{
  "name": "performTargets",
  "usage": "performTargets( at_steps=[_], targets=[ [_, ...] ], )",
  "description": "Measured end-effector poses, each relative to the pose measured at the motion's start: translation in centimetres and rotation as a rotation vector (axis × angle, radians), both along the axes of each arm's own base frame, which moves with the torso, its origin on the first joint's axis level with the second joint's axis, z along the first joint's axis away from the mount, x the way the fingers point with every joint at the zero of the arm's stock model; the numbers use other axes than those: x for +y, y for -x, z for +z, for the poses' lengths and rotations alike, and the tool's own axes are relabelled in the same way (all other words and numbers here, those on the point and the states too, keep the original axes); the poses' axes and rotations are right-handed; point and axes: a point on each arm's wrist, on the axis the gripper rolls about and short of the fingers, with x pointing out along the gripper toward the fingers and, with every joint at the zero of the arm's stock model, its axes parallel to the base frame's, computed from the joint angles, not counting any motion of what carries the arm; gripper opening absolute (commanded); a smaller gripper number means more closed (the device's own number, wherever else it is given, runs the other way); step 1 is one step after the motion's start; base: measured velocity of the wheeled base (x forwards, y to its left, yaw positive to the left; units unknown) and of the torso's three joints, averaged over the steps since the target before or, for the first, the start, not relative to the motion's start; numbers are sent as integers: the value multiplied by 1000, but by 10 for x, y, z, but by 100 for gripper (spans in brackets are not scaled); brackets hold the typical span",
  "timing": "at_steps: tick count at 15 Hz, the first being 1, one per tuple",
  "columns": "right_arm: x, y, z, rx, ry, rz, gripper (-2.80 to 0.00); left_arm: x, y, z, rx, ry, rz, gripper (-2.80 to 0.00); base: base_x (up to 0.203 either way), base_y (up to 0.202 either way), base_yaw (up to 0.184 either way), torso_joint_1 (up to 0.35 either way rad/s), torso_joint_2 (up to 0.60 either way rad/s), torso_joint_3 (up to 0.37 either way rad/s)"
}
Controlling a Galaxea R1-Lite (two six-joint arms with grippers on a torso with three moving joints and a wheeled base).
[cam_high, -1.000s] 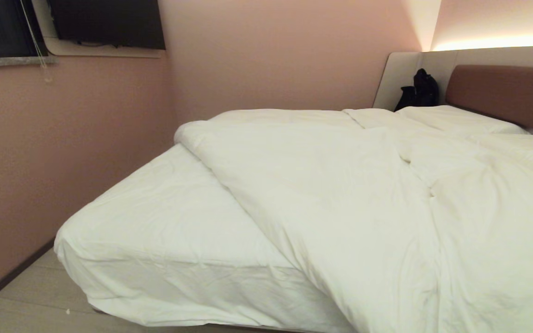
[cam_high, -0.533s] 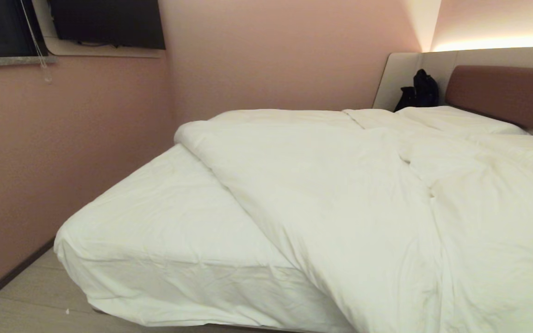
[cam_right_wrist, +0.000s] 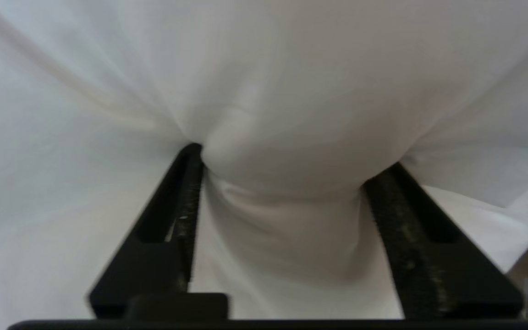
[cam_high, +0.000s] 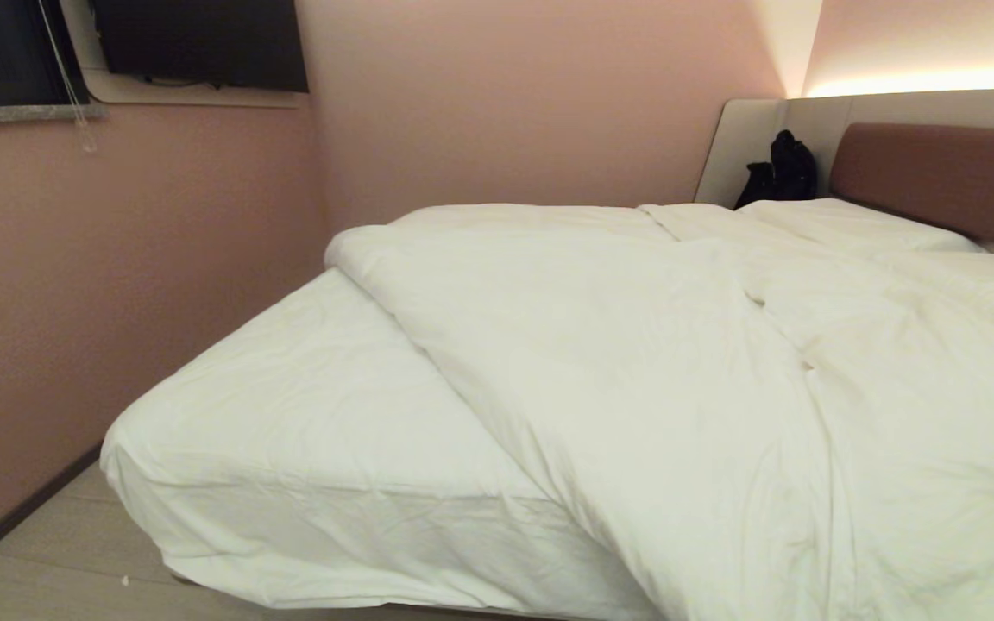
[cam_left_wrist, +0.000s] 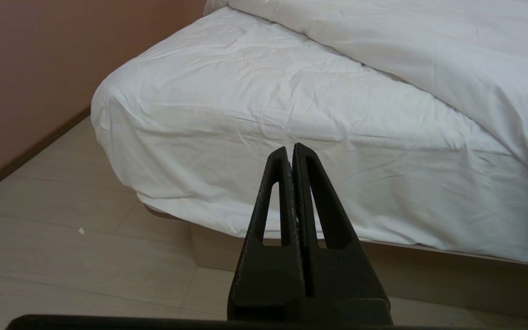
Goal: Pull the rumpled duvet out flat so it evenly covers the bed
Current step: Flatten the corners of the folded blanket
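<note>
White duvet (cam_high: 635,388) lies bunched toward the headboard (cam_high: 937,177), bed (cam_high: 290,431) foot bare; my right gripper (cam_right_wrist: 287,169) straddles a puffy fold, jaws part-closed. I'd pinch deep first, then pull; left gripper (cam_left_wrist: 293,153) pressed together

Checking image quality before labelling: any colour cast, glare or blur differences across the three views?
Head view: warm pinkish cast, glare from the light strip above the headboard, duvet sharp. Left wrist view: neutral white, sharp; left gripper crisp. Right wrist view: soft and slightly smeared; right gripper pressed into a duvet bulge, little texture.
</note>
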Motion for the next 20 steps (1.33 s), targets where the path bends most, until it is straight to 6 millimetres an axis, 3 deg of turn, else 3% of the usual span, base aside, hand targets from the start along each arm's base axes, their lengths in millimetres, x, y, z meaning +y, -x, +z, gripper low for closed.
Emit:
performTargets(
  at_steps=[4,9,20],
  targets=[
    [1,0,4,-3,-2,-16,-280,0,0,0,0,0,0,-280,0,0,0,0,0,0],
    [1,8,24,-24,22,-33,-280,0,0,0,0,0,0,-280,0,0,0,0,0,0],
    [-18,83,88,-52,145,-162,-280,0,0,0,0,0,0,-280,0,0,0,0,0,0]
  ],
)
